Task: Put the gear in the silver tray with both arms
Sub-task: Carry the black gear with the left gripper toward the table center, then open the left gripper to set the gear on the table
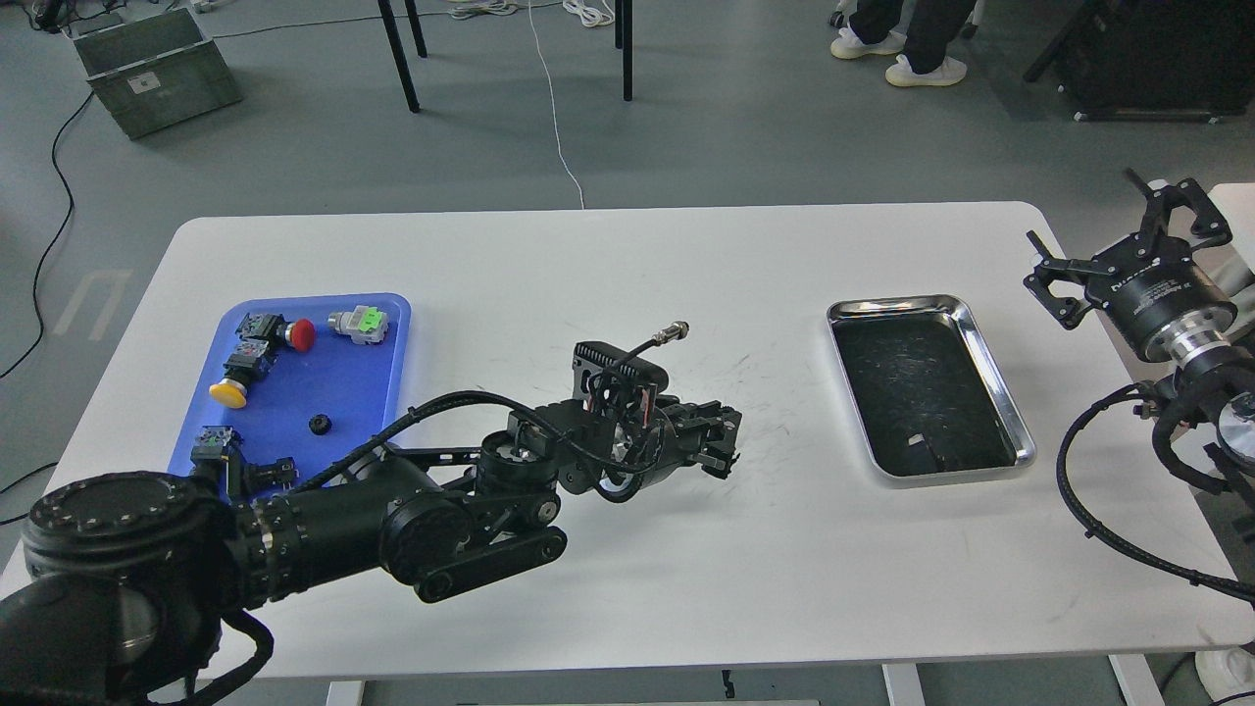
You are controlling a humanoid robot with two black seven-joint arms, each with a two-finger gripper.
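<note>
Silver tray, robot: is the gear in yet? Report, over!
Left gripper mid-table, grip unclear. Right gripper open, beside table's right edge. Shiny steel rectangular tray shows no gear. Small black gear in blue plastic tray.

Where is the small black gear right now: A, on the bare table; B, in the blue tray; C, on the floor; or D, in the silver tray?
B: the small black gear lies on the blue tray, far left of the silver tray.

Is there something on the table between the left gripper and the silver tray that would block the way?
Nothing visible does. The left gripper is over the white table, and the stretch from it to the silver tray is bare tabletop. The blue tray with its parts lies on the other side, behind the arm.
</note>
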